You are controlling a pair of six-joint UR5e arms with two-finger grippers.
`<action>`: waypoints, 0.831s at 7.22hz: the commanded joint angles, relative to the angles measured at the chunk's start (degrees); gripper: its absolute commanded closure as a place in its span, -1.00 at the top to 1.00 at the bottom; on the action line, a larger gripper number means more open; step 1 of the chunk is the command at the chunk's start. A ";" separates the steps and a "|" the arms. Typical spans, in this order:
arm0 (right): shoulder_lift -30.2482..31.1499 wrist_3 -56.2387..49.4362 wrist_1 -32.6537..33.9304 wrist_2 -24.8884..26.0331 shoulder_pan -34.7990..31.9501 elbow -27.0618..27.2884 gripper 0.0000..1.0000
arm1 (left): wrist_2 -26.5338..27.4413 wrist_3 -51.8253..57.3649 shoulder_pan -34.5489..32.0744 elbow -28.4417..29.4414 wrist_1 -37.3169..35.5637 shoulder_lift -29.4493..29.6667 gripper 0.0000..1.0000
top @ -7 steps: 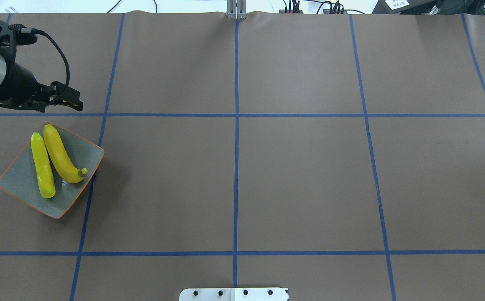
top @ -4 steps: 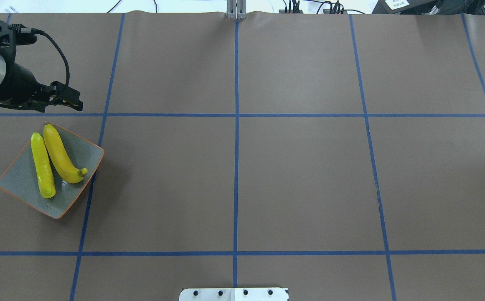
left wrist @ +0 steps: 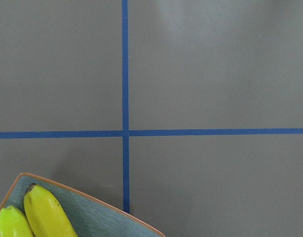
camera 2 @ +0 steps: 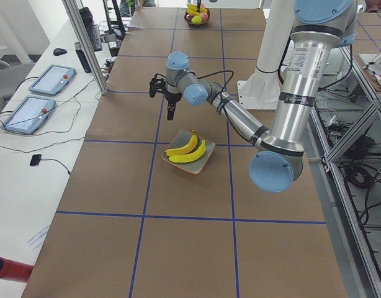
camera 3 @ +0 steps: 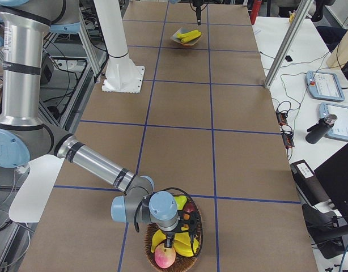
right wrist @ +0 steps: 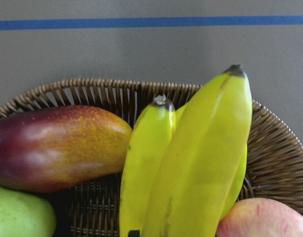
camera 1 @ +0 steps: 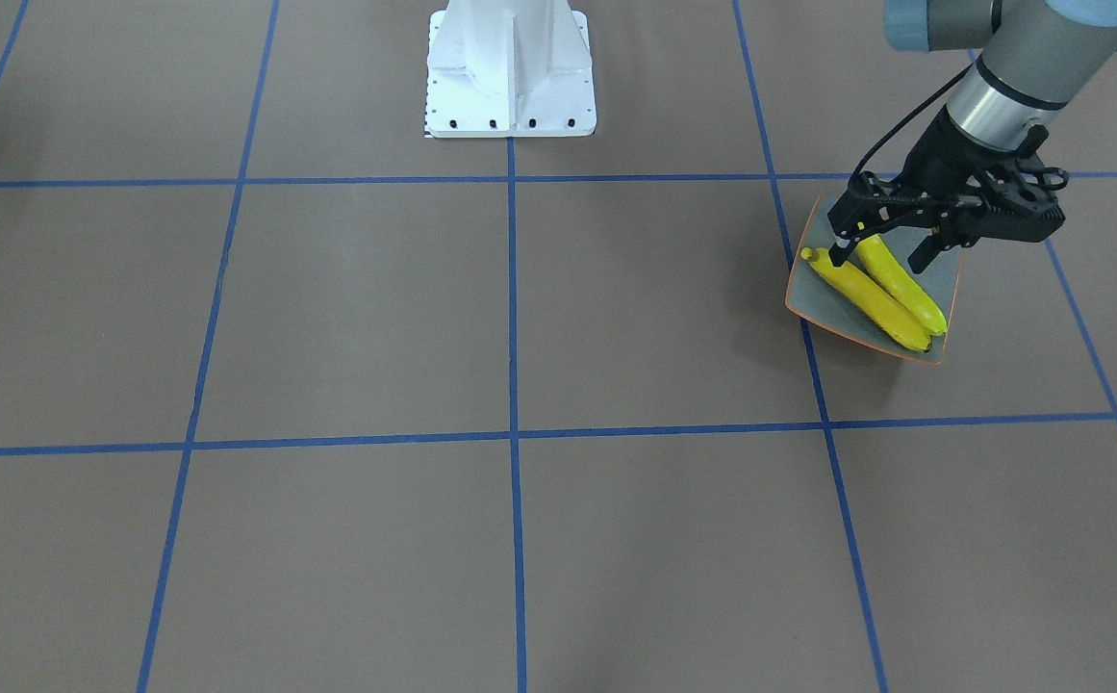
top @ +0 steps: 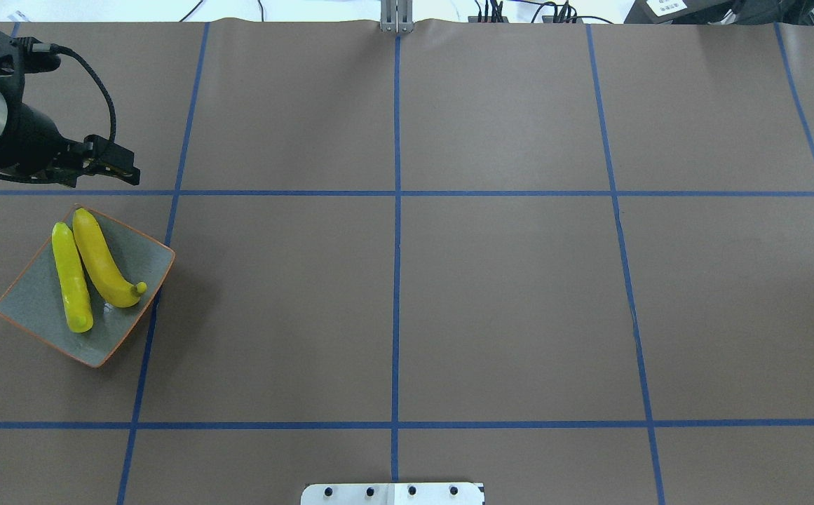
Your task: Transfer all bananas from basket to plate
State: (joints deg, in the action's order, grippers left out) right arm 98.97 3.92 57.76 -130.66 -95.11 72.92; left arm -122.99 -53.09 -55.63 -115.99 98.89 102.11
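Though two bananas lie on the plate, we count three left in the basket. Left gripper spread, empty; right gripper, jaws unreadable.

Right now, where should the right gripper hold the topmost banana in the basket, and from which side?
Across the thick middle of the topmost banana, probably from above: it lies over the other bananas, and the mango lies close beside them.

Brown, blue-gridded table carries the plate and a wicker basket, seemingly round, well apart
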 commanded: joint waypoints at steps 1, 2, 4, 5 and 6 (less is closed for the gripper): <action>0.25 -1.10 0.59 -1.97 -4.80 3.44 -1.00 | -0.06 -1.05 0.08 -0.29 -0.01 0.10 1.00; 0.34 -1.11 0.94 -2.23 -4.82 5.28 -1.00 | -0.06 -1.23 0.08 -0.29 -0.01 0.10 1.00; -1.84 0.98 12.49 -2.50 -4.47 13.60 -1.00 | -0.41 -1.32 0.60 0.40 0.16 0.54 1.00; -5.16 7.44 14.99 -3.80 -1.59 15.13 -1.00 | -0.41 -1.32 0.69 1.45 0.69 1.24 1.00; -9.20 15.51 15.10 -5.29 3.13 15.41 -1.00 | -0.41 -1.41 0.78 2.94 0.95 3.16 1.00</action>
State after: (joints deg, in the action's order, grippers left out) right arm 94.20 10.80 70.94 -134.36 -96.62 86.84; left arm -123.37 -54.42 -54.99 -114.59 99.45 103.53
